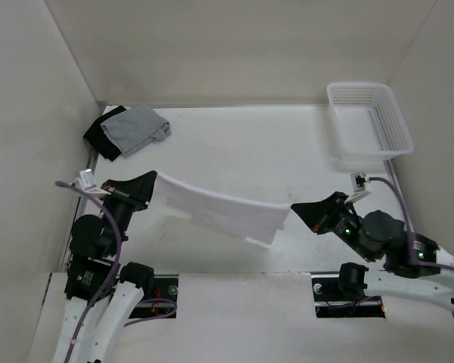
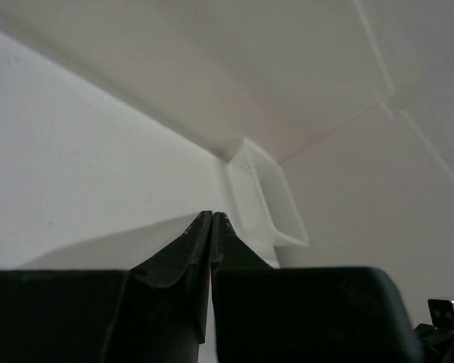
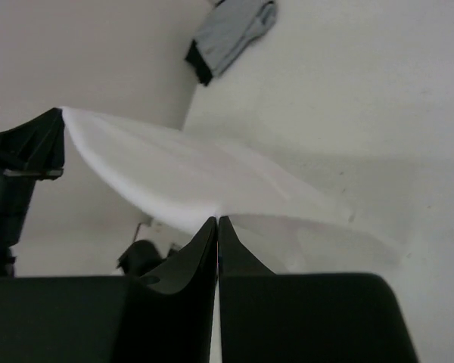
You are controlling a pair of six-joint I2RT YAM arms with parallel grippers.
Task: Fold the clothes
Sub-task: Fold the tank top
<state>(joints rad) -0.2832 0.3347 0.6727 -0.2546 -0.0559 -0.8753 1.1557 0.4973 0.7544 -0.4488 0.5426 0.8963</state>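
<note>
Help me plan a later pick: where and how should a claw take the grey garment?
Grip the grey garment at its right edge, coming from the open table on its right. It lies folded in the far-left corner, overlapping the black garment on its left, walls close by; that right edge looks bunched and free, so likely easiest to pinch.

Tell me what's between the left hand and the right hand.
The white tank top spans the whole gap, one end pinched in the left hand, the other in the right hand, sagging mid-span. Clearest in the top view.
</note>
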